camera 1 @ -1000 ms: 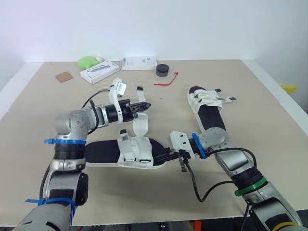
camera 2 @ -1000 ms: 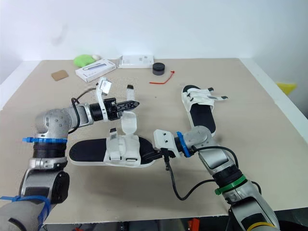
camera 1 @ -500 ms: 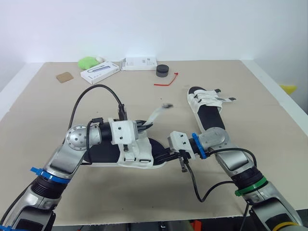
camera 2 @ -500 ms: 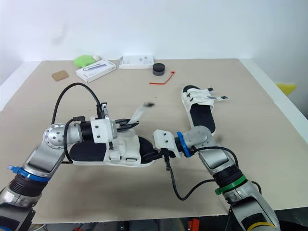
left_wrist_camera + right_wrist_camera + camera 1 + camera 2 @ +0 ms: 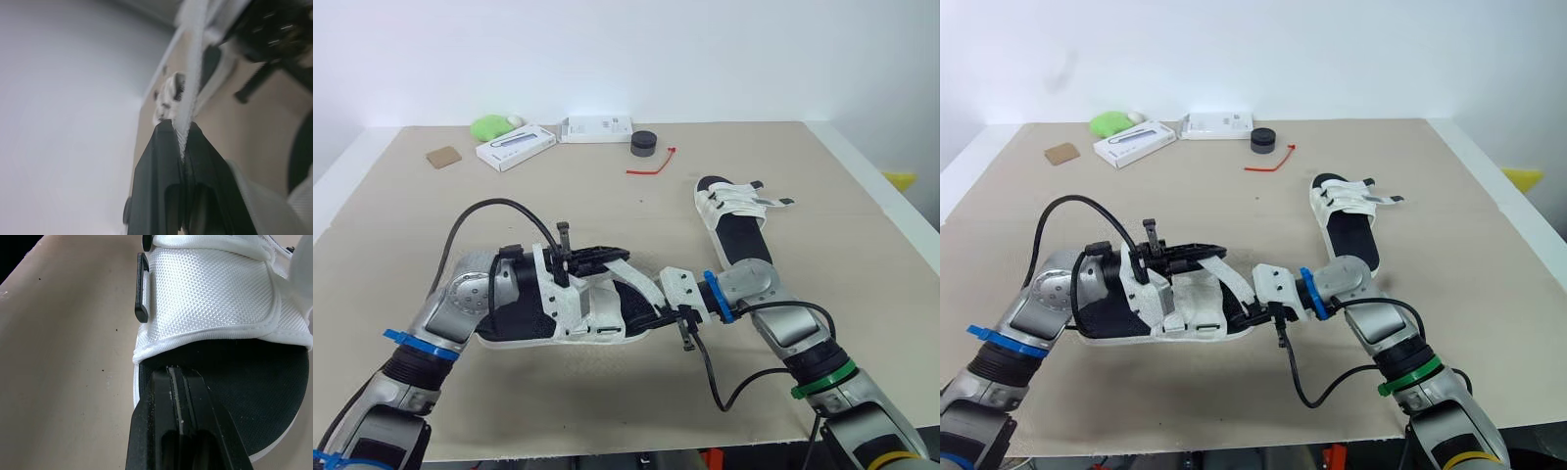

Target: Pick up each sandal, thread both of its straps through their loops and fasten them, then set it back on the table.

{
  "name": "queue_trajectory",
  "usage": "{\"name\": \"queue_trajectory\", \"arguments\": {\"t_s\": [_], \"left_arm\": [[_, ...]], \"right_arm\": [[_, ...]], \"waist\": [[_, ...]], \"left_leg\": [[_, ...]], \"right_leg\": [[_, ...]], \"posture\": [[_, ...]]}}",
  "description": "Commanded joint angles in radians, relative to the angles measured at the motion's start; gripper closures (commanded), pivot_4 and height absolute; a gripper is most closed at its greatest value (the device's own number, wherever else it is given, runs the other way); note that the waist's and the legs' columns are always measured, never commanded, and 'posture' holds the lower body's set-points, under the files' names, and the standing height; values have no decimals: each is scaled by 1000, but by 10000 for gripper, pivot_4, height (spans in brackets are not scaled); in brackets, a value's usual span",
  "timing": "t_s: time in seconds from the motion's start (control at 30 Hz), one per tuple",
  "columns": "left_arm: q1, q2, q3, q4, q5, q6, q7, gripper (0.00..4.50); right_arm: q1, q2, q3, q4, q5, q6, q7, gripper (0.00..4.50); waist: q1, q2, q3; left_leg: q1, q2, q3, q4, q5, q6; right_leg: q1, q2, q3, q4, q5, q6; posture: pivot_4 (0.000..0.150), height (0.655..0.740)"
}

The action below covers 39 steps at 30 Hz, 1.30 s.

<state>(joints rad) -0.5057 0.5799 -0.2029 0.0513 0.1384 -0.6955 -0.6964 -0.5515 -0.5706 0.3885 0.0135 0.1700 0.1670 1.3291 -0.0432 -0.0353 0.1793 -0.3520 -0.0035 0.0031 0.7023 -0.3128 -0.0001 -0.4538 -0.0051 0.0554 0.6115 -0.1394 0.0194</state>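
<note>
A white sandal with a black footbed (image 5: 578,311) lies on the table in front of me. My left gripper (image 5: 600,257) hovers just above its upper, shut on a white strap (image 5: 641,284) that slants down toward the toe. In the left wrist view the strap (image 5: 193,73) runs out from between the pinched black fingers (image 5: 161,161). My right gripper (image 5: 651,315) is shut on the toe edge of this sandal; its wrist view has the white upper (image 5: 205,293) right ahead. A second sandal (image 5: 734,220) lies to the right with its straps loose.
Along the far edge of the table sit a green object (image 5: 492,125), two white boxes (image 5: 516,147) (image 5: 597,128), a black round puck (image 5: 644,143), a red tie (image 5: 653,164) and a brown square (image 5: 442,156). The table's right edge (image 5: 891,225) lies beyond the second sandal.
My left gripper has swung from the far side of the sandal to over its upper, carrying the strap across toward the toe. The right gripper and second sandal stayed put.
</note>
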Motion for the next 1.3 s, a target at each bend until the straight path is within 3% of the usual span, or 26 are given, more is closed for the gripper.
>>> {"name": "queue_trajectory", "arguments": {"t_s": [0.03, 0.33, 0.9, 1.03, 1.17, 1.3], "left_arm": [[-28, 11, 38, 2, -45, -35, 18, 44621], [-29, 8, 6, 32, -105, -112, -35, 44621], [-120, 80, -93, 236, -66, -417, -114, 44621], [-129, 94, -118, 246, -105, -393, -138, 44621], [-121, 104, -134, 205, -186, -306, -185, 32322], [-100, 125, -132, 85, -325, -101, -256, 13710]], "right_arm": [[-1, -5, 5, -7, -7, 0, 12, 45000], [-7, -3, 7, -1, -8, -2, 16, 45000], [-2, -5, 10, -7, -10, -3, 20, 45000], [-2, -5, 10, -7, -12, -4, 22, 45000], [0, -6, 10, -10, -12, -4, 22, 45000], [3, -8, 10, -12, -13, -3, 23, 45000]], "waist": [[0, 0, 0], [0, 0, 0], [0, 0, 0], [0, 0, 0], [0, 0, 0], [0, 0, 0]], "left_leg": [[0, 0, 0, 0, 0, 0], [0, 0, 0, 0, 0, 0], [0, 0, 0, 0, 0, 0], [0, 0, 0, 0, 0, 0], [0, 0, 0, 0, 0, 0], [0, 0, 0, 0, 0, 0]], "right_leg": [[0, 0, 0, 0, 0, 0], [0, 0, 0, 0, 0, 0], [0, 0, 0, 0, 0, 0], [0, 0, 0, 0, 0, 0], [0, 0, 0, 0, 0, 0], [0, 0, 0, 0, 0, 0]], "posture": [[1500, 7400], [1500, 7400], [1500, 7400], [1500, 7400], [1500, 7400], [1500, 7400]]}}
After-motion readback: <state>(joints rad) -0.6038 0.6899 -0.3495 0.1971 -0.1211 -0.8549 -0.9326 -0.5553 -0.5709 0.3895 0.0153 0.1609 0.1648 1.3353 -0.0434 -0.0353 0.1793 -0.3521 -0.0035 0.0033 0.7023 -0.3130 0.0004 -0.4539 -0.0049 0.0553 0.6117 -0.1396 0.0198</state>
